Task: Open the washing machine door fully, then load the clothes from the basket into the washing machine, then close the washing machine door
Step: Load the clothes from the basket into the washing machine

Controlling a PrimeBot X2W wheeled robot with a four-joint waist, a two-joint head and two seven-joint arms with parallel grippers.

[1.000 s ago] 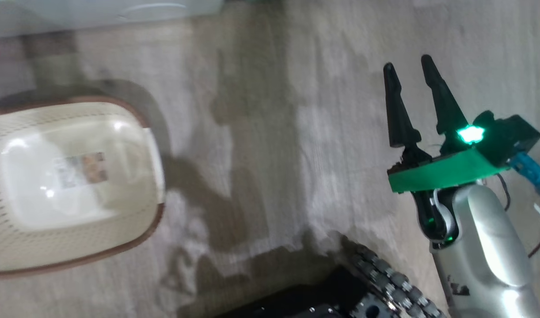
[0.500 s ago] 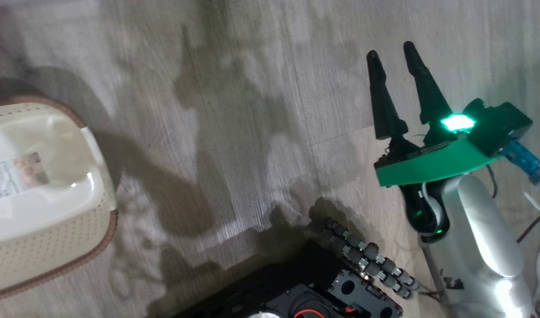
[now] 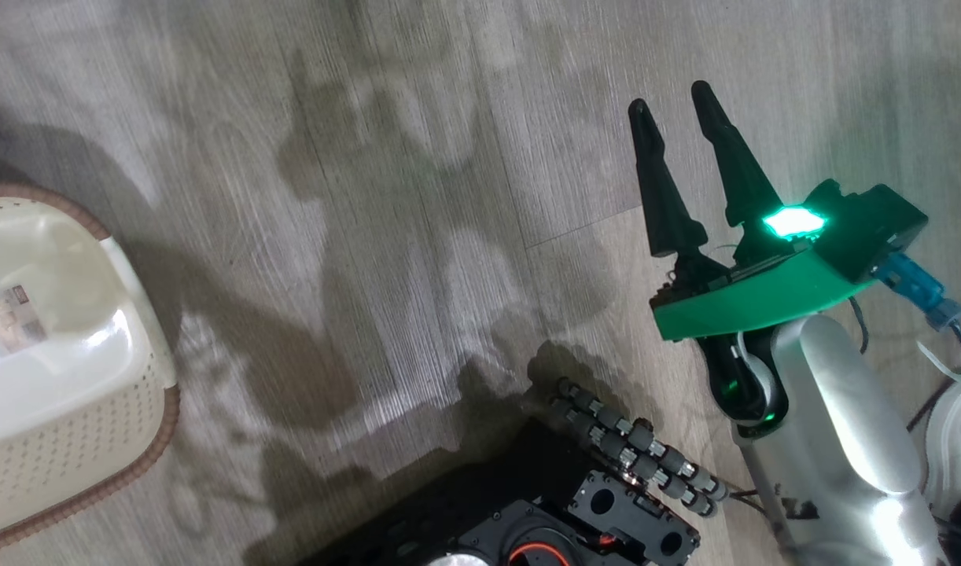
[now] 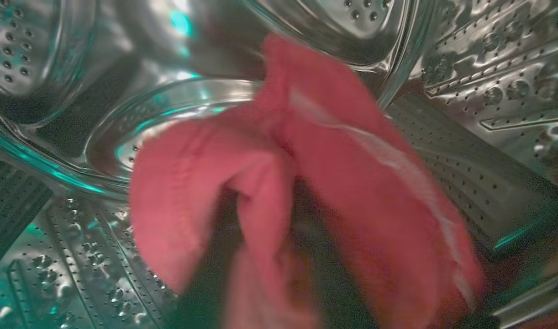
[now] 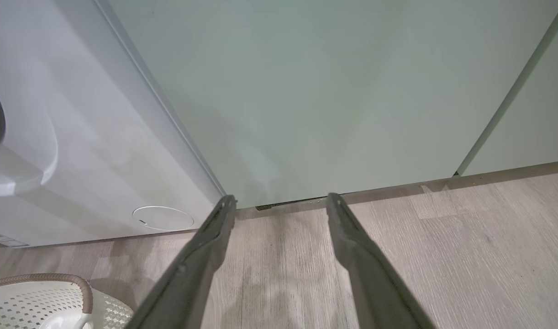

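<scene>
Loading: cloth in the drum; my left tool's grip I cannot tell. My right tool stands open; withdrawing, then the door, comes next, I judge.

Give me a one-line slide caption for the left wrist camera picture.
Blurred red garment with a white trim stripe, inside the perforated steel drum.

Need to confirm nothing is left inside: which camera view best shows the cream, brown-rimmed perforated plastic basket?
The head view: it looks down into the cream perforated plastic basket at the left edge, showing its floor and sticker, though part is cut off. The right wrist view catches a corner of its rim and wall.
</scene>
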